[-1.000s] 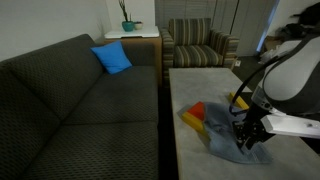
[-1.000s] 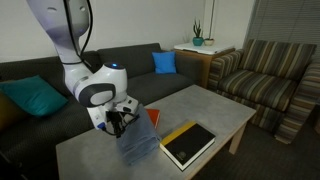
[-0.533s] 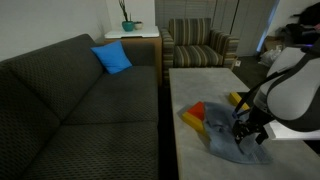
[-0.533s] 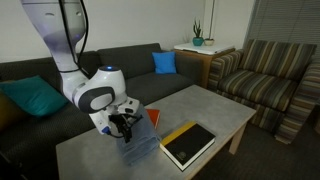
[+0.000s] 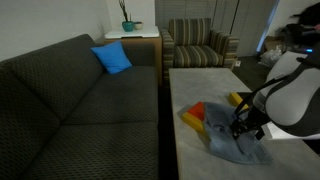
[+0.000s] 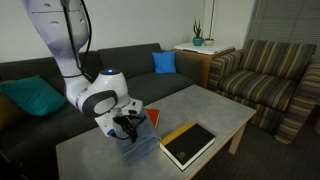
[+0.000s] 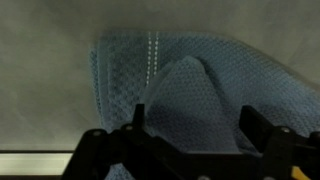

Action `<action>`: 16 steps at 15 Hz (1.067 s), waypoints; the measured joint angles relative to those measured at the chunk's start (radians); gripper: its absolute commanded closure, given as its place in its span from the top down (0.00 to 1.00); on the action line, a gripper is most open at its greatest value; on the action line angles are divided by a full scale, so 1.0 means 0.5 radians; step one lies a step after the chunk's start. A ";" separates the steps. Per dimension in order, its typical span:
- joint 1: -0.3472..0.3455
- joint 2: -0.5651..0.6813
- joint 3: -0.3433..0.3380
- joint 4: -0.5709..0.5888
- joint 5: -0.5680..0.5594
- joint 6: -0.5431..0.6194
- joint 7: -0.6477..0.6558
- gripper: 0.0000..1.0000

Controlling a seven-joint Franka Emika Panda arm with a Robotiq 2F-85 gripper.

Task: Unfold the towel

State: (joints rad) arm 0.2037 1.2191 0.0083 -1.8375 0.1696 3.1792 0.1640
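Grey-blue towel (image 7: pixel 200 70) let go on worktop (image 6: pixel 220 110).
Hand (image 7: pixel 190 112) had spread wide above a raised fold; unfolding judged unfinished.

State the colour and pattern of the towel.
Grey-blue towel, waffle-textured, with pale stitched lines near one edge; the wrist view shows it best.

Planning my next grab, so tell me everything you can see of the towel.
The towel is soft grey-blue cloth with a waffle-like weave and pale stitched lines near one edge. It lies wrinkled and partly folded on the table, with a raised hump standing between the fingers of the open gripper. Whether they touch it is unclear. An orange box shows at its edge.
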 measured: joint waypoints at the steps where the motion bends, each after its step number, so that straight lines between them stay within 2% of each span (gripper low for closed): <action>1: 0.005 0.006 -0.016 0.014 -0.002 0.013 0.000 0.62; 9: 0.028 0.045 -0.063 0.084 -0.002 0.032 0.005 0.05; 10: 0.030 0.044 -0.064 0.084 -0.002 0.032 0.011 0.01; 12: 0.038 0.034 -0.071 0.084 -0.001 0.041 0.021 0.00; 13: 0.048 0.026 -0.082 0.084 -0.001 0.061 0.028 0.03; 16: 0.102 -0.026 -0.158 0.079 0.012 0.145 0.055 0.03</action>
State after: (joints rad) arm 0.2550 1.2061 -0.0705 -1.7980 0.1755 3.2517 0.1917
